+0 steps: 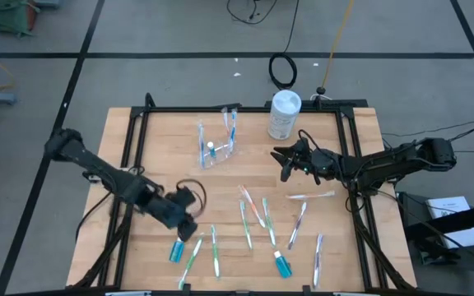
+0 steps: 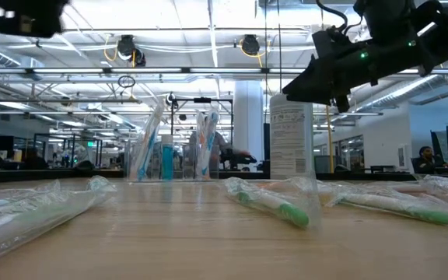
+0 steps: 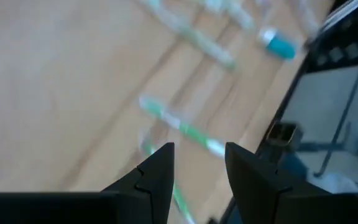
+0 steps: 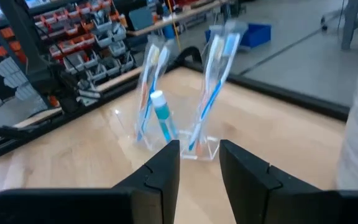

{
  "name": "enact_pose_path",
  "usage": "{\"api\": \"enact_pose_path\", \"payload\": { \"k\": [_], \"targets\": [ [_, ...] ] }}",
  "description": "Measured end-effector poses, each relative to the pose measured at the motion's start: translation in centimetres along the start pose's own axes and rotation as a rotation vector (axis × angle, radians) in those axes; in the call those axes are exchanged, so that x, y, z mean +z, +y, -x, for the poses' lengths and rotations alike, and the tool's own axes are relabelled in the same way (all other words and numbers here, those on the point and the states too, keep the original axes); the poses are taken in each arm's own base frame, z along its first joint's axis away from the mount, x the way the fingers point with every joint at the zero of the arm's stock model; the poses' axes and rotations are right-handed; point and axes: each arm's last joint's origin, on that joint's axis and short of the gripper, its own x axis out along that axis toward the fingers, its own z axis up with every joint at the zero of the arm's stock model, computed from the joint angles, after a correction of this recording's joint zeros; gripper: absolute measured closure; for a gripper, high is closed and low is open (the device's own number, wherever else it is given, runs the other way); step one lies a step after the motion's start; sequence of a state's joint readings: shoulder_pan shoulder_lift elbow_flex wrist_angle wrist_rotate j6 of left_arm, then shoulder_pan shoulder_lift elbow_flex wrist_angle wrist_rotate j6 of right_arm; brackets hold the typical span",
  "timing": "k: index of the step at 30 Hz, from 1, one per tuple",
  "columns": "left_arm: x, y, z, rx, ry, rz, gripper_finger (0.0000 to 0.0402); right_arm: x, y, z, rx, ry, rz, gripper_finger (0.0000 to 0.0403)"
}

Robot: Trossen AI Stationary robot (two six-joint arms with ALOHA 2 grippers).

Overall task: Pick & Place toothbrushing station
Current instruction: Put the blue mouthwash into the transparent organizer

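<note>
A clear plastic holder (image 1: pixel 217 145) stands at the table's far middle with a few wrapped toothbrushes (image 4: pixel 213 81) and a blue tube (image 4: pixel 161 115) upright in it. Several wrapped toothbrushes (image 1: pixel 253 212) and two blue tubes (image 1: pixel 282 265) (image 1: pixel 175 251) lie flat on the near half. My left gripper (image 1: pixel 189 220) hovers open and empty above the near left, over a green toothbrush (image 3: pixel 182 127). My right gripper (image 1: pixel 285 161) is open and empty, raised above the table to the right of the holder and pointing toward it (image 4: pixel 199 146).
A white cylindrical canister (image 1: pixel 284 113) stands at the far edge, just beyond my right gripper. A black frame (image 1: pixel 352 164) runs along the table's sides. Bare wood lies between the holder and the loose toothbrushes.
</note>
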State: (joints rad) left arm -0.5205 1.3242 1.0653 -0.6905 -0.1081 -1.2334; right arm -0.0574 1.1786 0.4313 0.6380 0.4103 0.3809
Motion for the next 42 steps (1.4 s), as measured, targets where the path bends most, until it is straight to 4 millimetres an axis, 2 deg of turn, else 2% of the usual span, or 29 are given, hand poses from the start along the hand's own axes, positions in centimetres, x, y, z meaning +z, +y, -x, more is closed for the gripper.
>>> {"api": "enact_pose_path", "payload": {
  "k": [8, 11, 16, 25, 42],
  "targets": [
    [-2.8, 0.5, -5.9, 0.247, 0.317, 0.183, 0.0254, -0.2, 0.3, 0.0, 0.095, 0.050, -0.055, 0.0298],
    [-3.9, 0.8, -7.8, 0.314, 0.365, 0.187, 0.0254, -0.4, 0.5, 0.1, 0.121, 0.067, -0.054, 0.0298],
    [-4.8, 1.4, -9.9, 0.413, 0.378, 0.174, 0.0254, -0.5, 1.0, 0.3, 0.142, 0.075, -0.050, 0.0298],
    [-5.2, 1.9, -10.6, 0.488, 0.311, 0.196, 0.0254, -0.8, 1.6, 0.6, 0.174, 0.085, -0.043, 0.0298],
    [-6.2, 2.4, -10.1, 0.578, 0.365, 0.249, 0.0254, -0.7, 1.6, 0.6, 0.175, 0.079, -0.046, 0.0298]
  ]
}}
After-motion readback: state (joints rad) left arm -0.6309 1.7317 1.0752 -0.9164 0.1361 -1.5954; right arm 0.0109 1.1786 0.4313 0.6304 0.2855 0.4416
